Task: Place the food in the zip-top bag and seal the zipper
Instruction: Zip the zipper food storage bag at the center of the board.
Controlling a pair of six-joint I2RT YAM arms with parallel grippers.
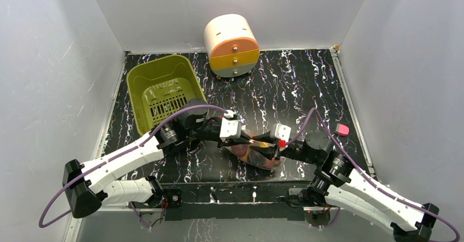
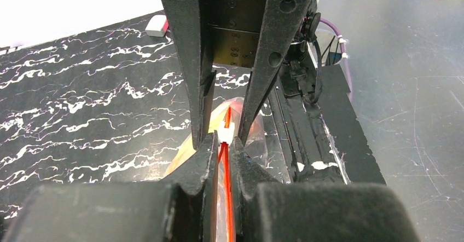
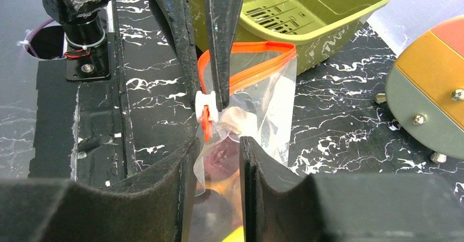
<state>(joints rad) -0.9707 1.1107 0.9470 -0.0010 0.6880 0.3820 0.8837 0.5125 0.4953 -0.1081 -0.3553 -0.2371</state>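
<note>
The left gripper is clamped on the zipper, pinching the red-orange strip flat between its fingers. Facing it, the right gripper has its jaws apart, loosely straddling the zip-top bag just beside the white slider without pressing it. The bag lies between the two arms near the front of the table. Beyond the slider the strip opens into a wide loop, so the step in hand looks like sealing, with most of the mouth unclosed. The next move probably calls for the right jaws to close on the slider or strip and run along it while the left end is held taut. Counted: two grippers, one bag, one zipper, one slider. Of the food inside, one dark purple ball and one yellow piece show through the plastic; the rest cannot be counted. Further out stand one olive basket, one round drawer box and one small pink piece at the table's right edge.
</note>
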